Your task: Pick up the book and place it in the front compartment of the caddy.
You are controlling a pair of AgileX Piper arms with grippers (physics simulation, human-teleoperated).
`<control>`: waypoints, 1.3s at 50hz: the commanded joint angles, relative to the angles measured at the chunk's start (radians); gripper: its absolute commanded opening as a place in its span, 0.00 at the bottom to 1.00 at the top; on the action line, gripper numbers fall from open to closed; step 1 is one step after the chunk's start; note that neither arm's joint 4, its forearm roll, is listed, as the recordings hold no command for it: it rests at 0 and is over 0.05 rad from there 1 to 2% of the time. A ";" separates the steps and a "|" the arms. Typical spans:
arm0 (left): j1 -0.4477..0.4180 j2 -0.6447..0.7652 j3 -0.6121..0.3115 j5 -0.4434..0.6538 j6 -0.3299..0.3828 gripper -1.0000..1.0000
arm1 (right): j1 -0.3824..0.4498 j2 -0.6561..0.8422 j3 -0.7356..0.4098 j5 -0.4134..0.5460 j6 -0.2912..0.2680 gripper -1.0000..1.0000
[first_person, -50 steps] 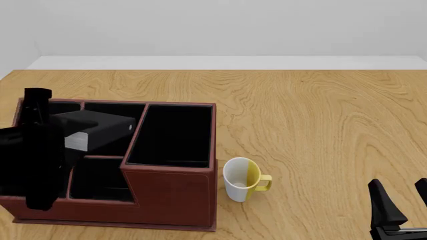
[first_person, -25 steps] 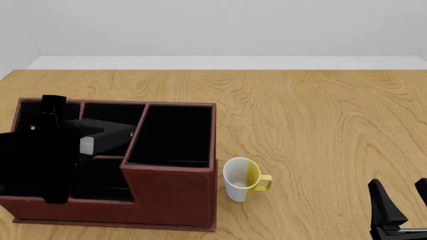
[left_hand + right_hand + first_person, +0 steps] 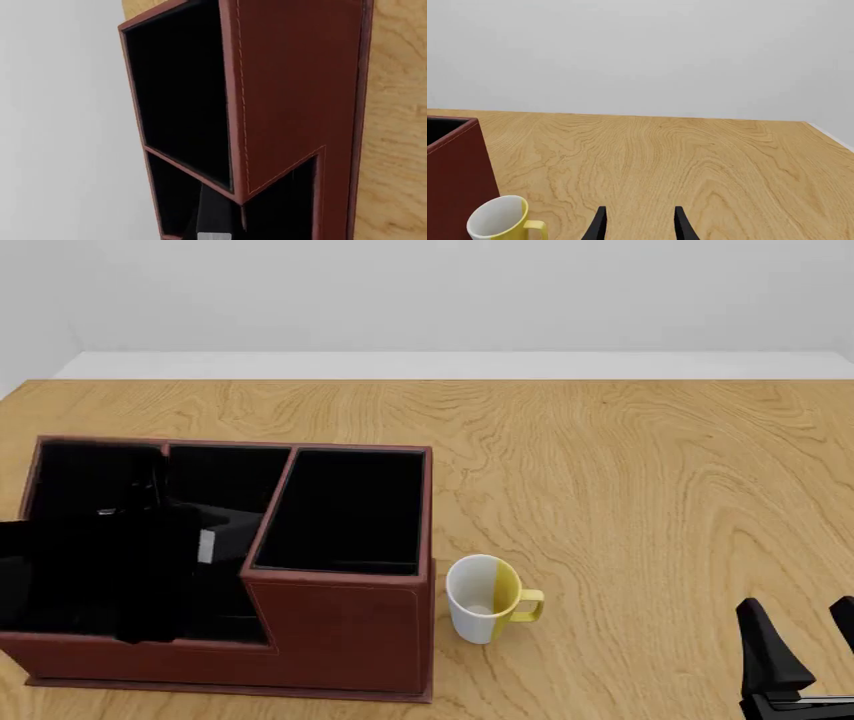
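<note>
One book (image 3: pixel 206 546) has sunk into the caddy (image 3: pixel 350 615) at lower left since a second ago; left hand's grip unclear, right hand (image 3: pixel 801 645) open, empty.

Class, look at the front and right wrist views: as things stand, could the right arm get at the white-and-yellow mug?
Probably yes. The mug stands upright on open table beside the caddy, and the right gripper is open with only bare wood between them. The handle faces that arm's side.

caddy (image 3: pixel 350 620): 1, four sections | book (image 3: pixel 206 546): 1 | mug (image 3: pixel 486 598): 1 | grippers counted: 2 | table (image 3: pixel 641 470): 1
</note>
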 commanded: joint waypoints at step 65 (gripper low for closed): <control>0.033 0.235 -0.089 -0.200 0.031 1.00 | 0.000 0.000 0.000 0.000 0.000 1.00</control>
